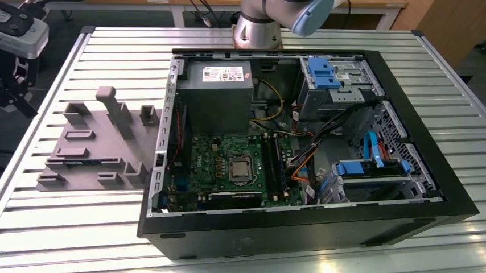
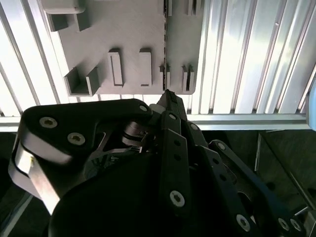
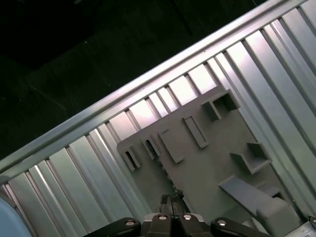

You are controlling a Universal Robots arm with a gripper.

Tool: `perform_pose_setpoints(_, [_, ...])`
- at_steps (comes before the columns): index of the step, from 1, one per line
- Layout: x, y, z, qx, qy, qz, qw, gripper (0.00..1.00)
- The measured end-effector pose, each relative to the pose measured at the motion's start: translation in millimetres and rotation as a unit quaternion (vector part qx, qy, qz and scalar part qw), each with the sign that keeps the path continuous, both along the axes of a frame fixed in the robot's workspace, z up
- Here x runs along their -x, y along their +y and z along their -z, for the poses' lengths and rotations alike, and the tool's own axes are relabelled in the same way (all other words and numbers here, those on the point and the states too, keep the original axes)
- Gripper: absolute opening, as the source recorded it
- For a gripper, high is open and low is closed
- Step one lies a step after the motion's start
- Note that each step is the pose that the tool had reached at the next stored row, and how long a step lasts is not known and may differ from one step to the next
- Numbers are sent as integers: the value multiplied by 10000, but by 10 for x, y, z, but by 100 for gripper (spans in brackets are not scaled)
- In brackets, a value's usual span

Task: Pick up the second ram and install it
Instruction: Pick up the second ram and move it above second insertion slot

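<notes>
Second wrist view shows the end effector (image 2: 168, 96), pinched narrow, pointing down toward the grey tray (image 2: 128, 29).

Tool (image 3: 171, 199) cut by edge, arm (image 1: 277, 20) cropped

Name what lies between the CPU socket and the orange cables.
The long black memory slots, in the exterior view.

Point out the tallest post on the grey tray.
The long post with the square cap; every other block on the tray stands much lower.
</notes>
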State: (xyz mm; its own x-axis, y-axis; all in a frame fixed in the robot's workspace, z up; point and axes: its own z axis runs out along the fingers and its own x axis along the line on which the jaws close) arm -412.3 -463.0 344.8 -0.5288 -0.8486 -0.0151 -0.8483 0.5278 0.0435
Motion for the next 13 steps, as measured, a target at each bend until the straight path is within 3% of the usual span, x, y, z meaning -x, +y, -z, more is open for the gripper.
perform_pose_setpoints(7, [1,-9,2,0,0,-332,9994,11])
perform_pose_setpoints(13, [1,-13,5,0,0,-706,9975,11])
